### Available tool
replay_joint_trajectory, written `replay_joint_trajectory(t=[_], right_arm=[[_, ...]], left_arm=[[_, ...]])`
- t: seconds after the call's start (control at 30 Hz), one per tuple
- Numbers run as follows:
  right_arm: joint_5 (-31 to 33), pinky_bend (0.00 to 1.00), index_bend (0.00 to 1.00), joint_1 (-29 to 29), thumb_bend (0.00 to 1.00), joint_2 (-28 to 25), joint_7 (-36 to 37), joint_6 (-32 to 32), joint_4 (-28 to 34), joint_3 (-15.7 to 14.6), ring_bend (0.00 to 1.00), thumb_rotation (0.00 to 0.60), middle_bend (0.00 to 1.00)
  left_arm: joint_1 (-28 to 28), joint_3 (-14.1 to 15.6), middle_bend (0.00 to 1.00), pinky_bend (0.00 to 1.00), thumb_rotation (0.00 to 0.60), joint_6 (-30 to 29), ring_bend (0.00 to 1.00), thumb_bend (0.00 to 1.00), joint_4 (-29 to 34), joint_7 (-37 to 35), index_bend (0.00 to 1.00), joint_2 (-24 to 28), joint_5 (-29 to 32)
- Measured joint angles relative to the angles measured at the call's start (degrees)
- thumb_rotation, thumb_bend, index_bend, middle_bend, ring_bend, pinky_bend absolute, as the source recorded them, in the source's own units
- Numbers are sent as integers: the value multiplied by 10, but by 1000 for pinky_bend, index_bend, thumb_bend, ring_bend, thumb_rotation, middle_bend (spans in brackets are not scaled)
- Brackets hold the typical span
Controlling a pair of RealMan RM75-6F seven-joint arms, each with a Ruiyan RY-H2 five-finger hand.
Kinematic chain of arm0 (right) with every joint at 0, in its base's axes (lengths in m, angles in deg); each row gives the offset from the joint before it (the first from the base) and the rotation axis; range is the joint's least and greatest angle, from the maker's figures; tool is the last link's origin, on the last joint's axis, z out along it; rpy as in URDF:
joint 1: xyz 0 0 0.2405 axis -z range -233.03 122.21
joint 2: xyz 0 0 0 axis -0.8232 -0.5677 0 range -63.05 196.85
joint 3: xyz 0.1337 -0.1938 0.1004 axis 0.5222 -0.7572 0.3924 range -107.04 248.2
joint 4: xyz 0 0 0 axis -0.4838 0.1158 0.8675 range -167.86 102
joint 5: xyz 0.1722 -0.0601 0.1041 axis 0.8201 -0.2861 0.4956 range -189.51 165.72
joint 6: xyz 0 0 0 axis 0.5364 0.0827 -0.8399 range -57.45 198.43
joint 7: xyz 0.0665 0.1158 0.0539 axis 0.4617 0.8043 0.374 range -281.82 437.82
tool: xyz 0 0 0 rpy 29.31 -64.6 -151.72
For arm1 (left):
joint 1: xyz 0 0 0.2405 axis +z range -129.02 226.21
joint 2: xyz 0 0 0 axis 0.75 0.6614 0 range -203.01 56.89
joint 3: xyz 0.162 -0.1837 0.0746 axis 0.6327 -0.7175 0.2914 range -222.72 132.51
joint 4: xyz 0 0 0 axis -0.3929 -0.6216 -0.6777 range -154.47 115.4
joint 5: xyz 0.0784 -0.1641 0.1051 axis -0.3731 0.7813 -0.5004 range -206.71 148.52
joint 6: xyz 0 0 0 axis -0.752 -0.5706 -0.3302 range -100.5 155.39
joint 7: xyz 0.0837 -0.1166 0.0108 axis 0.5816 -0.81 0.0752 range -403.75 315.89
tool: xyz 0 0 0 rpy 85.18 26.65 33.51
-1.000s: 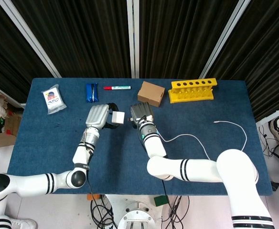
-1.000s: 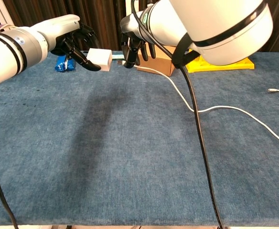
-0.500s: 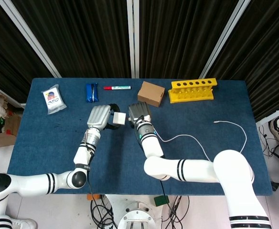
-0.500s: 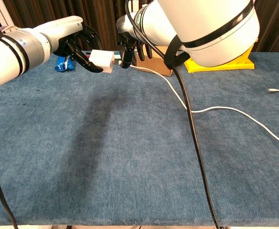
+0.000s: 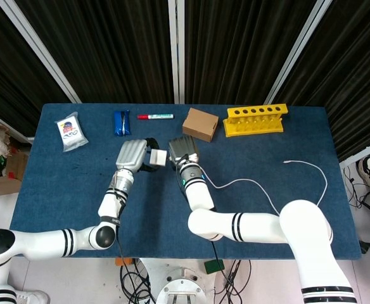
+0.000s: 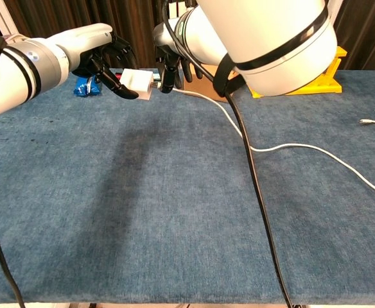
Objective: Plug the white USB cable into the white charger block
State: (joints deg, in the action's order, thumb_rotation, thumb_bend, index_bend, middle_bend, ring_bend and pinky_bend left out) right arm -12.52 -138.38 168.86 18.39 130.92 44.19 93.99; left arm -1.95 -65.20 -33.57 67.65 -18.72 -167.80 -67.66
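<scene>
White charger block (image 6: 137, 82): small white cube, held above the blue cloth-covered counter (image 6: 174, 212) toward its far middle, pinched in the dark fingers (image 6: 113, 82) of the left robot hand (image 6: 101, 58), one face turned toward the right robot hand (image 6: 171, 61). White USB cable (image 6: 290, 149): plug end gripped by the right robot hand, whose fingers are curled down around it, the plug tip meeting the facing side of the charger block; whether it is seated in the port cannot be told from either view. From that hand the cable drops to the counter, runs in a loose curve across the right half of the cloth, and loops round to a free end (image 6: 367, 121) lying near the right edge. In the head view the two robot hands (image 5: 132, 156) (image 5: 184, 151) sit side by side with the block (image 5: 158, 156) between them, in front of the back row of items. Back row, left to right in the head view: white printed packet (image 5: 70, 132), lying flat near the left corner; blue wrapped item (image 5: 121, 122); marker (image 5: 155, 116) with red cap and white barrel, lying crosswise; brown cardboard box (image 5: 200, 124), just behind the right robot hand; yellow tube rack (image 5: 255, 120) with a row of round holes along its top, standing apart to the right of the box.
</scene>
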Motion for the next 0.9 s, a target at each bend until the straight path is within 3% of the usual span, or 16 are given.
replay_joint_trajectory(t=[0.9], right_arm=[[-9, 563, 623, -5, 982, 37, -27, 8, -35, 18, 576, 600, 614]], left_arm=[[-23, 3, 532, 999, 600, 6, 786, 211, 4, 29, 605, 8, 54]])
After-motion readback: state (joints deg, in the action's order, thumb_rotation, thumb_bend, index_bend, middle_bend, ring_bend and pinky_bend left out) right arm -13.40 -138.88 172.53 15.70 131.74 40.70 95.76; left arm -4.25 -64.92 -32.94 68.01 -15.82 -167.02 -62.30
